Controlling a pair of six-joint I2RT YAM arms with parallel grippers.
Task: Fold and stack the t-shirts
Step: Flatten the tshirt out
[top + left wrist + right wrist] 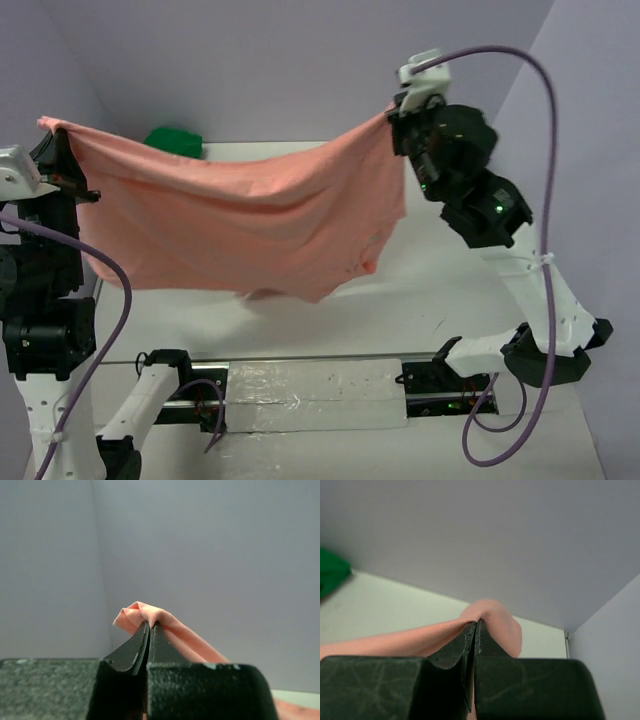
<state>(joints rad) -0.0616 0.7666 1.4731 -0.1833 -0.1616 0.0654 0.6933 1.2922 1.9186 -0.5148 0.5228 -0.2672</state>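
Plain salmon-pink t-shirt (240, 220), solid bright green t-shirt (175, 140), white table (450, 290), pale lilac walls (300, 60), purple cables (548, 150)

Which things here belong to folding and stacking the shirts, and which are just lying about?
Job: salmon-pink t-shirt, hanging stretched between the left gripper and right gripper, both shut on it; green t-shirt, bunched at the far edge of the table.
Lying about: purple cables; silver taped strip between the arm bases.
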